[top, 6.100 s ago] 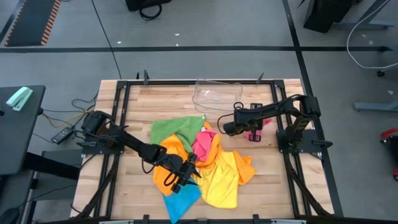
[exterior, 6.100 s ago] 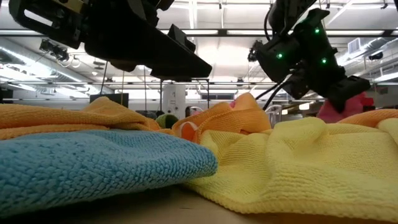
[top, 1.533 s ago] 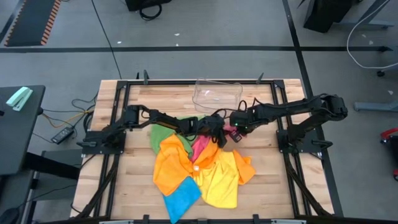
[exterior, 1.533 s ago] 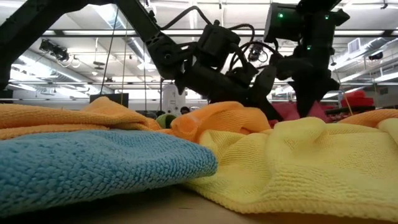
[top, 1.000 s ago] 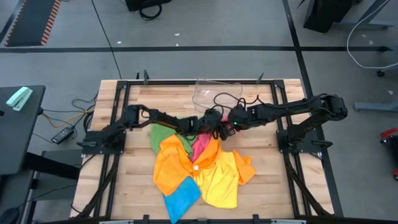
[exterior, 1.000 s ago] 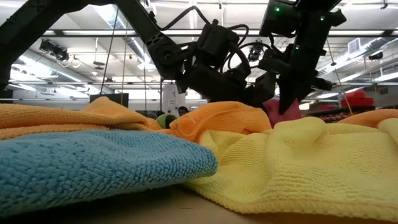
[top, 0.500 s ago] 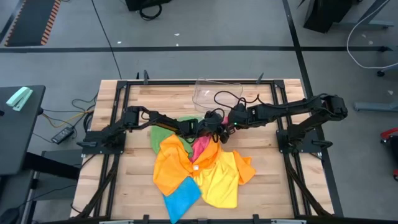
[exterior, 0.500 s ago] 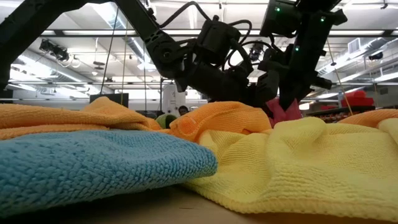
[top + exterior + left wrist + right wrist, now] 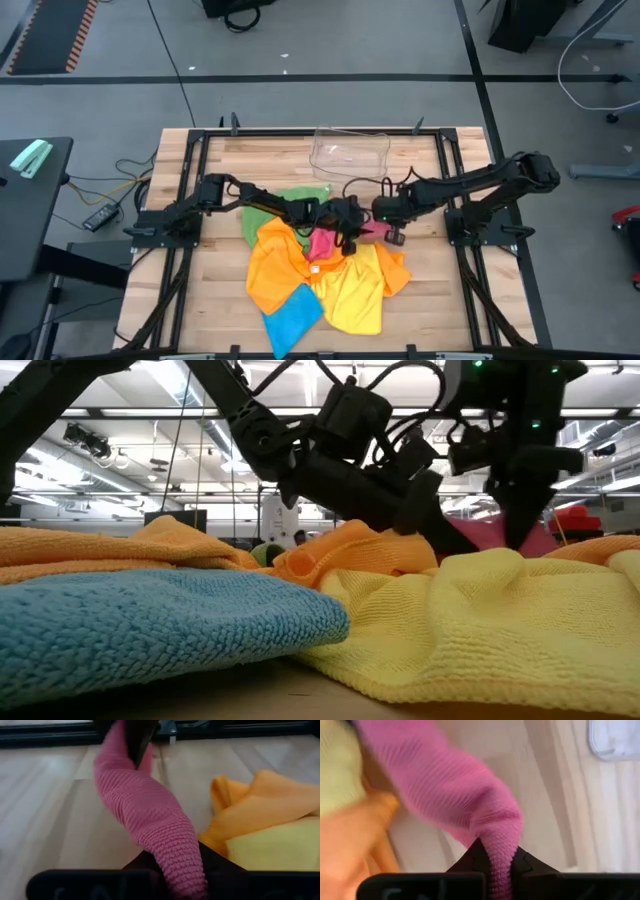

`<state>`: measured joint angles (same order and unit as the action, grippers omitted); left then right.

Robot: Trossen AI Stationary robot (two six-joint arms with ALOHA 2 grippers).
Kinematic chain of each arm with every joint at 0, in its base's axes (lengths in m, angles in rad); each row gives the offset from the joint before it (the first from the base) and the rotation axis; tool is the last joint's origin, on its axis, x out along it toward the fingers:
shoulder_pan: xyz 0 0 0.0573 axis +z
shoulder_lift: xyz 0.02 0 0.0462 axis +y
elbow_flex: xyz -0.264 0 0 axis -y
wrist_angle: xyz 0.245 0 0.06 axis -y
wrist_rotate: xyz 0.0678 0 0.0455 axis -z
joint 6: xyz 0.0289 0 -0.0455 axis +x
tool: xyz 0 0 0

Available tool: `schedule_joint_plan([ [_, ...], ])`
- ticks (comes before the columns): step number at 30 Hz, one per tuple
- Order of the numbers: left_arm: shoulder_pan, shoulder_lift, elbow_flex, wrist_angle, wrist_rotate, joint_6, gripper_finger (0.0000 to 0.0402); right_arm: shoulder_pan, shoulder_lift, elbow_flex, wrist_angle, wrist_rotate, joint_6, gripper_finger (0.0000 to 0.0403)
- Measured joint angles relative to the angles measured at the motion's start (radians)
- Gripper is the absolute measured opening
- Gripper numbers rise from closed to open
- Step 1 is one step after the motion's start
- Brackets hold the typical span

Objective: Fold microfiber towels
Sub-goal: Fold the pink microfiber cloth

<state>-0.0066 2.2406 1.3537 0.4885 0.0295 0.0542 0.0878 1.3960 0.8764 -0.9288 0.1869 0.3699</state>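
While both my grippers pinch the pink towel [image 9: 322, 242], left gripper [image 9: 345, 236] and right gripper [image 9: 389, 233] stretch it above the heap of towels [image 9: 322, 283] mid-table, near the tray [image 9: 349, 152].

Even, bright overhead light fills the high view, with only soft, short shadows under the dark arms on the pale wooden surface [image 9: 420, 300]. In the low view, long ceiling strip lights [image 9: 200, 420] glare white and the arms read as near silhouettes. Both wrist views are soft: the pink knitted microfiber towel [image 9: 455, 795] blurs at close range.
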Motion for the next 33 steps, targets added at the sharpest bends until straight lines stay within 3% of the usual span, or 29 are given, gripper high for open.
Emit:
schedule_joint_plan([
  [7, 0.002, 0.0, 0.0, 0.007, -0.003, -0.018, 0.0056, 0.053, 0.0, 0.018, -0.08, 0.059, 0.055, 0.0024],
  [13, 0.004, 0.0, 0.0, 0.094, -0.008, -0.231, 0.0046, 0.052, 0.0, 0.134, -0.256, 0.05, 0.242, 0.0024],
  [20, -0.026, 0.0, 0.0, 0.194, -0.012, -0.375, 0.0049, 0.052, 0.0, 0.202, -0.303, -0.078, 0.255, 0.0024],
  [24, -0.056, 0.0, 0.01, 0.213, -0.1, -0.387, 0.0046, 0.052, 0.0, 0.186, -0.306, -0.176, 0.267, 0.0023],
  [33, -0.065, 0.099, 0.093, 0.187, -0.143, -0.515, 0.0037, 0.039, 0.0, 0.182, -0.347, -0.195, 0.355, 0.0023],
])
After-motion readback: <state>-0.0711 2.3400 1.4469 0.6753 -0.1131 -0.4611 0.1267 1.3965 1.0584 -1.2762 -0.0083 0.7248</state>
